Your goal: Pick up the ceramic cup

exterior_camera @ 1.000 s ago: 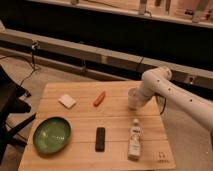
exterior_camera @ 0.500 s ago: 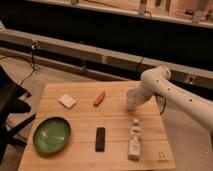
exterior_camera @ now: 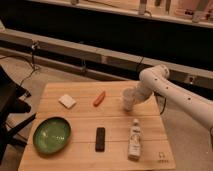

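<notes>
The ceramic cup (exterior_camera: 128, 99) is a small plain white cup at the right rear of the wooden table (exterior_camera: 80, 120). It looks slightly tilted. My gripper (exterior_camera: 134, 97) comes in from the right at the end of the white arm (exterior_camera: 167, 90) and is closed around the cup's right side. The cup covers most of the gripper. I cannot tell whether the cup's base touches the table.
On the table are an orange carrot-like piece (exterior_camera: 99, 98), a white sponge (exterior_camera: 67, 101), a green bowl (exterior_camera: 51, 135), a black remote-like bar (exterior_camera: 100, 138) and a white labelled bottle (exterior_camera: 133, 140) just in front of the cup. A black chair (exterior_camera: 10, 107) stands at the left.
The cup and the gripper have shifted together slightly to the left. The other objects have not moved.
</notes>
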### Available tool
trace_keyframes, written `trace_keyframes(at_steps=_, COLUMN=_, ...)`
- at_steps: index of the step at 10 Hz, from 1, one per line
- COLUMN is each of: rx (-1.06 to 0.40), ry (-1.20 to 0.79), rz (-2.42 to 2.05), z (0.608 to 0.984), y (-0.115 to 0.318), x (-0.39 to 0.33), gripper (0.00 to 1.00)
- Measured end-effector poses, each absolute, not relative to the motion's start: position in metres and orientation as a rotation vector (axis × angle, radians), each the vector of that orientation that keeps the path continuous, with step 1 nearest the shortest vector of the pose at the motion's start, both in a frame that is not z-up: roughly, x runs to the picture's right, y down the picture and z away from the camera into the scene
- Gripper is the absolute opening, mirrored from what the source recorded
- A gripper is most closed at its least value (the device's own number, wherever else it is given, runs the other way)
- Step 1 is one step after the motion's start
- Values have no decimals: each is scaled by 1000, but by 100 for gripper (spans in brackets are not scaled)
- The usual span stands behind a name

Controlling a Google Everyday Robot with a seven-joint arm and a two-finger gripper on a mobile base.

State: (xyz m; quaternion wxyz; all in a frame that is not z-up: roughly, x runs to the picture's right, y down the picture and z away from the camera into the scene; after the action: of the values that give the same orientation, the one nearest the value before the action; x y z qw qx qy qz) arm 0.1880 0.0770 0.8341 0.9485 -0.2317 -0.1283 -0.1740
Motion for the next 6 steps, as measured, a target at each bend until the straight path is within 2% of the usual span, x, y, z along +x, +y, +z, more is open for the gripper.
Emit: trace_keyframes(at_steps=6, rx=-470, ry=-264, rz=-372, z=833, y=73, x=185, gripper=0)
